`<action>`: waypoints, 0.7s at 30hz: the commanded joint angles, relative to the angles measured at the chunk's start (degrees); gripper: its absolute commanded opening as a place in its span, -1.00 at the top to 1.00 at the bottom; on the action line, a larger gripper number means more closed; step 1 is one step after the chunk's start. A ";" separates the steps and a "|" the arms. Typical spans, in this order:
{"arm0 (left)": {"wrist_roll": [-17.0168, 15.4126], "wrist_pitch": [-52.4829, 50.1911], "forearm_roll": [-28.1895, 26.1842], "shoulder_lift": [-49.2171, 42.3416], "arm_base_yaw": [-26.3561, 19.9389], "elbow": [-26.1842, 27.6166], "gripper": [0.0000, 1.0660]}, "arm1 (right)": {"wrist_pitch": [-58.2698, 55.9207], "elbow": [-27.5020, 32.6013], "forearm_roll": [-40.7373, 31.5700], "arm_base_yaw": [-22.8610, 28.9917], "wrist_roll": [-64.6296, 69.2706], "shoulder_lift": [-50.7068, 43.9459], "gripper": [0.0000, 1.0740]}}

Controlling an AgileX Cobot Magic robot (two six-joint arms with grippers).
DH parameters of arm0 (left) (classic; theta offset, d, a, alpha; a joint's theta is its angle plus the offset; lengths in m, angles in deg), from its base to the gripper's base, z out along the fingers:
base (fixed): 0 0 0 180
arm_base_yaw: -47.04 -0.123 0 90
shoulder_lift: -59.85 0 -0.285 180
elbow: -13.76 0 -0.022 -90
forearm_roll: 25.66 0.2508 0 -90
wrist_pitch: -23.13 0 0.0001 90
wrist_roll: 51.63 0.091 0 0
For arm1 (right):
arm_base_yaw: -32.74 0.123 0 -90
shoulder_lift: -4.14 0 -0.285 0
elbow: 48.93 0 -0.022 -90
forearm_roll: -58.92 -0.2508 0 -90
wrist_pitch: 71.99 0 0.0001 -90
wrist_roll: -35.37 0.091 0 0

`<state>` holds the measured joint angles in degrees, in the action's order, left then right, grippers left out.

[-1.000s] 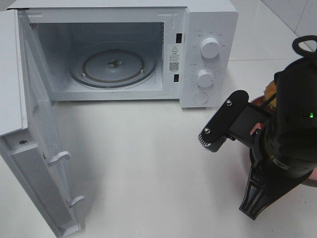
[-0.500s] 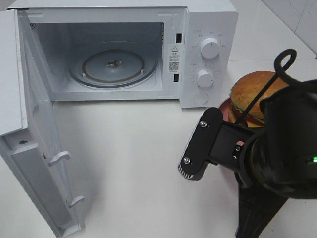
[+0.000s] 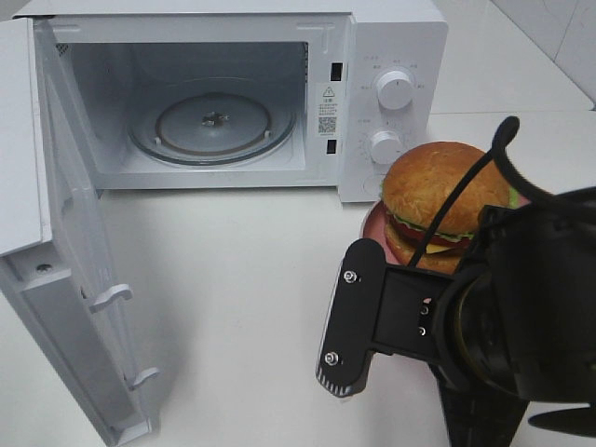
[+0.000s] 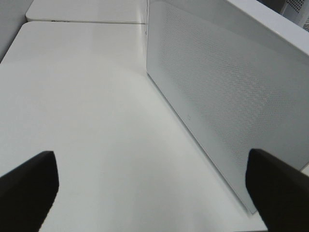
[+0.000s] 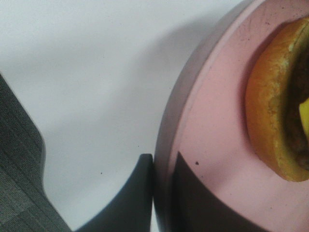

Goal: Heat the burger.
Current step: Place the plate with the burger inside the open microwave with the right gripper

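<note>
No wording can be read: a white sticker [image 3: 328, 103] with a QR code [image 3: 327, 124] and print too small to decipher is seen on the microwave [image 3: 414, 42] front at upper middle of the exterior view, and faint, illegible markings are ringed around its upper dial [image 3: 394, 90] and lower dial [image 3: 386, 146].

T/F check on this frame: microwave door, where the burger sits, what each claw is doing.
1. The microwave door stands open. True.
2. The burger sits on the turntable. False: it is on the pink plate, not inside.
3. The right claw is shut on the pink plate's rim. True.
4. The left claw holds the burger. False: it is open and empty.
</note>
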<state>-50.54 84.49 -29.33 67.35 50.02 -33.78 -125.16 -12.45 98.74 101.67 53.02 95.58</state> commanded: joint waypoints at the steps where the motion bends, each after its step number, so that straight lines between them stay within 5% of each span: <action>1: 0.11 0.17 -0.11 -1.09 0.29 -0.06 -0.83 | 1.03 0.11 3.84 0.11 -4.07 -0.69 0.99; 21: 0.11 0.17 -0.11 -1.09 0.29 -0.06 -0.83 | 15.01 0.11 8.37 0.00 -14.15 -0.69 0.96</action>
<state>-50.54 84.49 -29.33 67.35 50.02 -33.78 -111.64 -12.10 103.21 101.72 39.50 95.58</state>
